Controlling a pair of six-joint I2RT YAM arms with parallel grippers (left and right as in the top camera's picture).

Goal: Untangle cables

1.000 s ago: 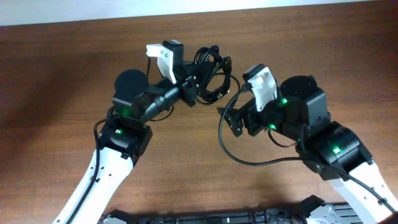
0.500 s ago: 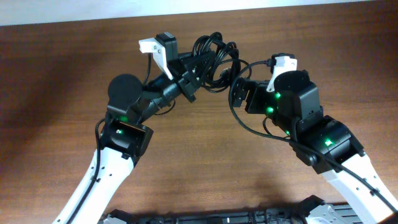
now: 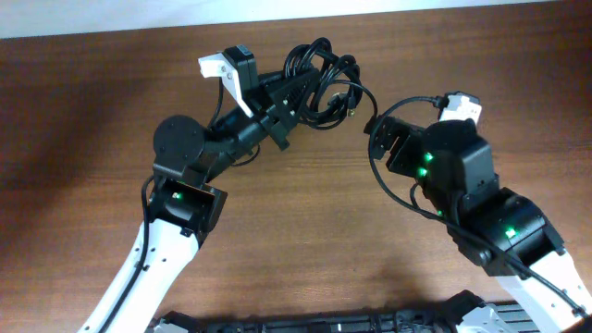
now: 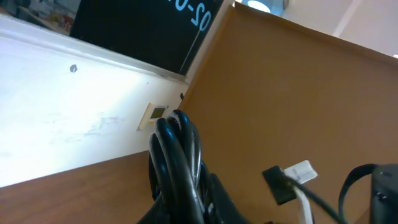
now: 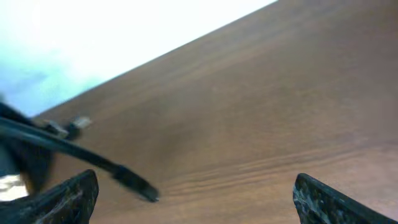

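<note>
A bundle of thin black cables [image 3: 322, 85] in tangled loops hangs near the table's far edge, with a small plug [image 3: 354, 111] at its right side. My left gripper [image 3: 294, 92] is shut on the bundle and holds it up; in the left wrist view the cable loops [image 4: 180, 155] stand up between the fingers. My right gripper [image 3: 381, 141] is open and empty, just right of the bundle. In the right wrist view its fingertips [image 5: 196, 193] are wide apart, and a cable end with a plug [image 5: 134, 182] reaches in from the left.
The brown wooden table [image 3: 305, 240] ends at a white surface [image 3: 111, 14] beyond its far edge. A white-tagged connector [image 4: 292, 180] on the right arm shows in the left wrist view. Thick black arm wires [image 3: 398, 194] loop beside the right arm.
My left gripper has lifted the cable bundle up and toward the far edge. My right gripper has moved right and away from the bundle.
</note>
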